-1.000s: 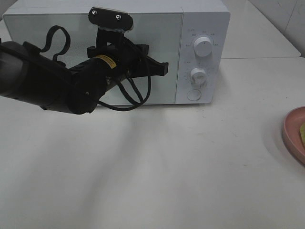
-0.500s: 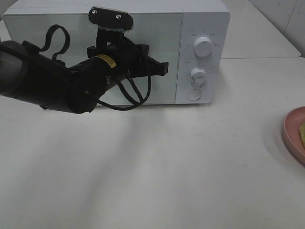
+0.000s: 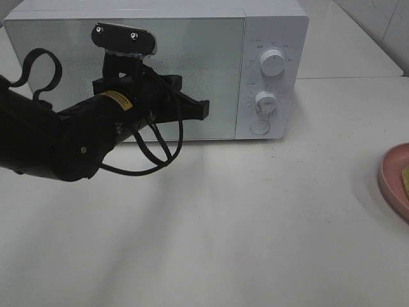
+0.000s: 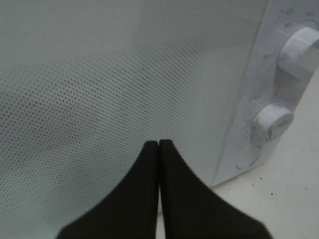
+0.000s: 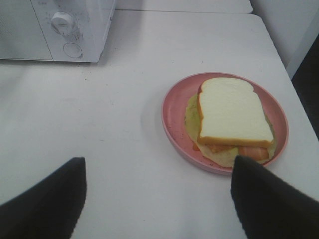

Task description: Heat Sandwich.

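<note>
microwave (image 3: 271,25) white, door dotted; plate (image 5: 174,107) pink; sandwich (image 5: 232,112) cream

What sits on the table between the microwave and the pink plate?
Nothing: in the right wrist view, only bare white table lies between the microwave and the pink plate.

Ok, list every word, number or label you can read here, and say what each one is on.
Nothing can be read.
Markings around the microwave's upper knob: too small.
Markings around the lower knob: too small.
Yellow sticker on the left arm: print too small.
Plate and sandwich: no text.
</note>
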`<state>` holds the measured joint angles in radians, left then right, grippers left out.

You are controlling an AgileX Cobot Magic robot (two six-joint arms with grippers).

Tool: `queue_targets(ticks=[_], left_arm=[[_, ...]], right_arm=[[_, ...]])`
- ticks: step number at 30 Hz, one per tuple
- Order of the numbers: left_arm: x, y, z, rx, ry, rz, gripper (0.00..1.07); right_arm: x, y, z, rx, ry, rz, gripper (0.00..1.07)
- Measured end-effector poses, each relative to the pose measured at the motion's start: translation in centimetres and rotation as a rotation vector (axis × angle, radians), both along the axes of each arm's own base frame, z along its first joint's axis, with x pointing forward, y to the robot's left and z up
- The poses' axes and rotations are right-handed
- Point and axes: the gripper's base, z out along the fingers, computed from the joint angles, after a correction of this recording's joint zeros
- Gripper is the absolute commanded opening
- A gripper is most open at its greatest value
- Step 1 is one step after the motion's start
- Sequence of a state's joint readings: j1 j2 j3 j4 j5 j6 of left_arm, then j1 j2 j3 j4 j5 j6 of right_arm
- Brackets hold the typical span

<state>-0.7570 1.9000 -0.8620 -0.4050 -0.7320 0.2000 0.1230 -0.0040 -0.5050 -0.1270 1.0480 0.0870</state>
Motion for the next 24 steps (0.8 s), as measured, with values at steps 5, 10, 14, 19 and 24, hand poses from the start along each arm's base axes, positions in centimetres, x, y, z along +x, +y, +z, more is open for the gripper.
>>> queue_targets(ticks=[5, 10, 14, 19, 24], left_arm=[[-1.5, 0.3, 0.2, 0.032, 0.081, -0.041, 0.38], [-2.8, 0.4, 0.6, 0.085, 0.235, -0.098, 1.05], [-3.5, 0.6, 0.9, 0.11, 0.307, -0.127, 1.02], [-5.1, 1.2, 2.0, 0.176, 0.439, -0.2, 1.02], [-5.5, 3.1, 3.5, 0.206, 0.526, -0.207, 1.02]], right_arm=[[0.0, 0.0, 0.0, 0.0, 0.0, 0.0, 0.76], [0.0, 0.0, 0.0, 0.0, 0.0, 0.0, 0.76], [0.0, 0.0, 0.0, 0.0, 0.0, 0.0, 0.76], [0.0, 0.0, 0.0, 0.0, 0.0, 0.0, 0.76], [0.0, 0.0, 0.0, 0.0, 0.0, 0.0, 0.76]])
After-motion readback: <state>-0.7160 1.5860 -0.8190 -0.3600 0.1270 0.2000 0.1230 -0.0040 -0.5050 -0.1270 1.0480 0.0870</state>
